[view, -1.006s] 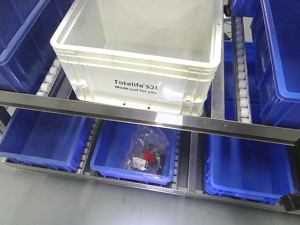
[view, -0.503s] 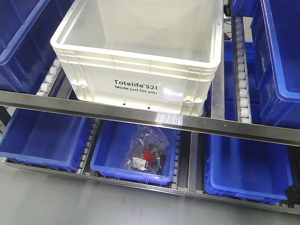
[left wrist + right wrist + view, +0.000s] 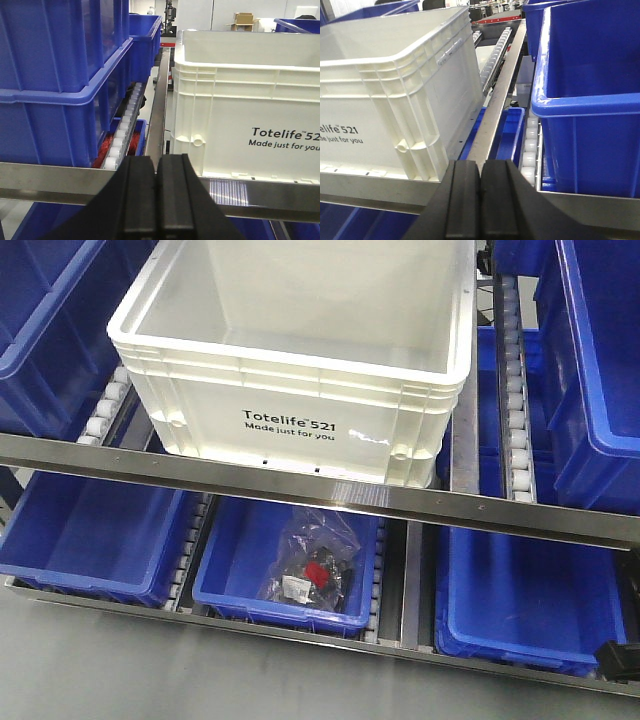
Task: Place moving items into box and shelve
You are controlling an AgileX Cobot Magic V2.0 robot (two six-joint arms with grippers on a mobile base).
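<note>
Two grippers show, one in each wrist view. The left gripper (image 3: pixel 156 200) sits at the bottom middle of its view, and its two black fingers are pressed together with nothing between them. The right gripper (image 3: pixel 480 200) looks the same at the bottom middle of its view: fingers together, holding nothing.

Just past both grippers runs a shiny metal rail (image 3: pixel 320 495), the front edge of the shelf. Behind the rail sits the box (image 3: pixel 300 390), big and white, on roller tracks (image 3: pixel 105 410). In the left wrist view the box (image 3: pixel 250 110) fills the right side of the frame, so it lies ahead and to the right of that gripper. In the right wrist view the box (image 3: pixel 390 100) fills the left side, so it lies ahead and to the left. The box is between the two arms, and neither arm looks clearly nearer. Its long side runs left to right along the rail in the front view.

Blue bins (image 3: pixel 590 370) stand on both sides of the box and on the shelf below. One lower bin holds a clear bag (image 3: pixel 312 565) of small parts.

No balls can be seen. The inside of the box looks bare in the part that shows.

I think the box is already on the shelf. If it needs a push, both arms would press its front wall together.
</note>
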